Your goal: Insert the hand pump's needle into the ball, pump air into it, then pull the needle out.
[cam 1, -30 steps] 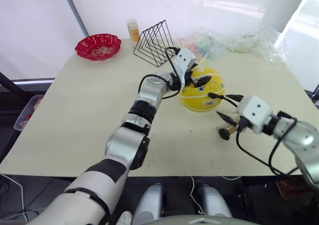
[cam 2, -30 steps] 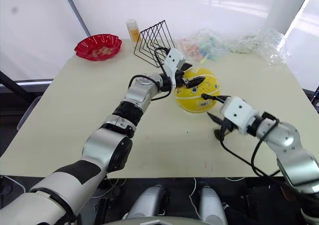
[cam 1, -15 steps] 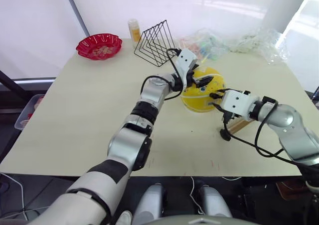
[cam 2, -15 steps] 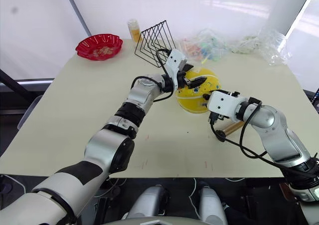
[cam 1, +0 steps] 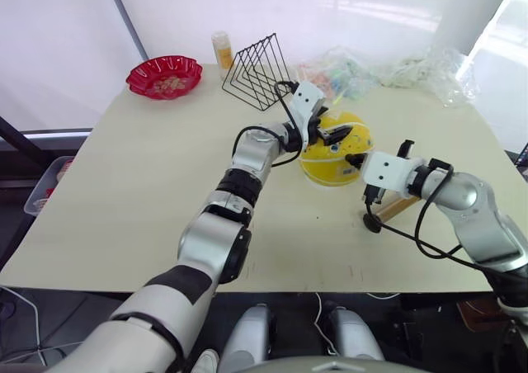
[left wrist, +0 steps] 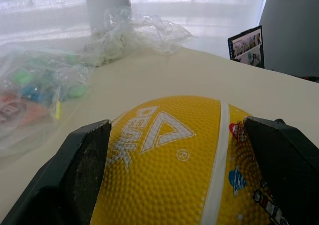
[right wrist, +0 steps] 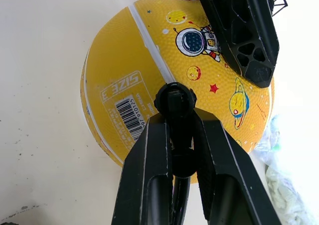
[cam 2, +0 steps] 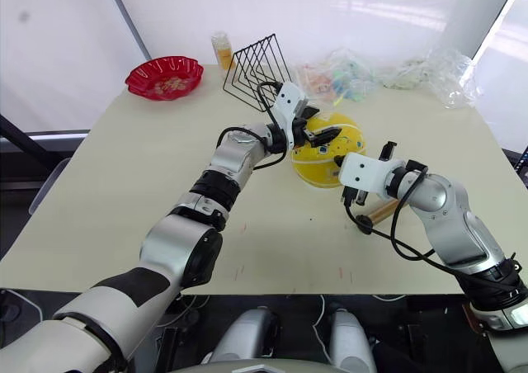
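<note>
Nearest on the cream table (cam 1: 140,183), the gold-barrelled hand pump (cam 1: 394,209) lies flat by the right arm. Just beyond it, the right gripper (right wrist: 175,135) pinches the small black needle fitting (right wrist: 175,103) against the yellow rubber ball (cam 1: 332,152). The left gripper (cam 1: 327,133) straddles the ball's far side, fingers (left wrist: 82,170) spread wide against it.

Red bowl (cam 1: 163,76), wire rack (cam 1: 256,73), bottle (cam 1: 220,49), plastic bags (cam 1: 388,69) on table (cam 1: 124,191).
</note>
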Robot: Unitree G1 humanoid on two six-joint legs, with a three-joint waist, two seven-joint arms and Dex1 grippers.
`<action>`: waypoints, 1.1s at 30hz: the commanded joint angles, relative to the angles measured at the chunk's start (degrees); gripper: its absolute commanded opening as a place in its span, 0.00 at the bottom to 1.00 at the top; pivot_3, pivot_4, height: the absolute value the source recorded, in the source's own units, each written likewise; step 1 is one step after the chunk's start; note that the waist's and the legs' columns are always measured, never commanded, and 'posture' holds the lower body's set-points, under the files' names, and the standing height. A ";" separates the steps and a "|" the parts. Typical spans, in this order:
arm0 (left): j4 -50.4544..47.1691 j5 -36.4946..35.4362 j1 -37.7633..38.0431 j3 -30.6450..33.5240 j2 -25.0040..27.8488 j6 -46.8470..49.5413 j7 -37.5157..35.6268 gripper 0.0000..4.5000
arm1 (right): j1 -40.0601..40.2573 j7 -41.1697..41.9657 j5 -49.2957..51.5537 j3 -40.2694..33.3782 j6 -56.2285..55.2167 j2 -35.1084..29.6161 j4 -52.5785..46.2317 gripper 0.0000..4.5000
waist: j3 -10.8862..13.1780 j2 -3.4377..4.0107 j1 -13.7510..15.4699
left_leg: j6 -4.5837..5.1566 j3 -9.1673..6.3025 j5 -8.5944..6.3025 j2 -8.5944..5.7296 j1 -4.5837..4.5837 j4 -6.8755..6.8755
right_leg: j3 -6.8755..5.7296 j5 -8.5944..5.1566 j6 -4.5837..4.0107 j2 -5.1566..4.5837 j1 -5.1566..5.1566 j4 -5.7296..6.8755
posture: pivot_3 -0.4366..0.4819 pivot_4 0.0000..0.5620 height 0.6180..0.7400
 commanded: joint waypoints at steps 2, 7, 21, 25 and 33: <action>2.55 3.35 2.30 -2.24 -0.90 -0.20 2.03 1.00 | -0.80 0.20 0.77 -1.51 -0.50 1.34 -1.02 0.02 | 0.00 0.00 0.00 | -0.01 -0.01 0.01 0.00 0.01 0.00 | 0.00 0.00 0.00 0.00 0.00 0.01 | 0.48 0.27 0.97; 4.05 3.17 4.54 -1.51 -2.61 -0.40 5.43 1.00 | 0.88 -0.20 1.97 -3.07 2.47 3.02 -2.62 0.02 | -0.09 -0.12 0.09 | -0.03 -0.02 0.02 0.01 0.09 0.00 | 0.00 0.00 0.00 0.00 0.08 0.01 | 0.48 0.27 0.97; 11.41 4.63 9.74 -0.92 -6.97 -1.86 16.12 1.00 | 9.72 -3.74 7.13 -8.78 10.99 9.28 -14.05 0.02 | -0.95 -0.34 2.02 | 0.01 -0.32 0.04 -0.09 0.35 0.01 | -0.34 -0.01 0.02 -0.30 0.52 -0.09 | 0.48 0.27 0.97; 13.71 4.84 9.88 -0.59 -7.36 -1.69 17.91 1.00 | 11.14 -4.46 7.69 -10.15 11.66 9.92 -16.04 0.02 | -1.13 -0.34 2.53 | 0.02 -0.44 0.04 -0.11 0.35 0.00 | -0.46 -0.03 0.03 -0.32 0.59 -0.12 | 0.48 0.27 0.97; 15.97 5.67 9.97 -1.16 -7.44 -2.78 19.12 1.00 | 14.75 -4.67 9.74 -13.26 13.59 10.06 -21.13 0.02 | -1.17 -0.33 2.87 | 0.04 -0.64 0.02 -0.12 0.70 -0.10 | -0.70 -0.06 0.07 -0.37 1.13 -0.44 | 0.48 0.27 0.97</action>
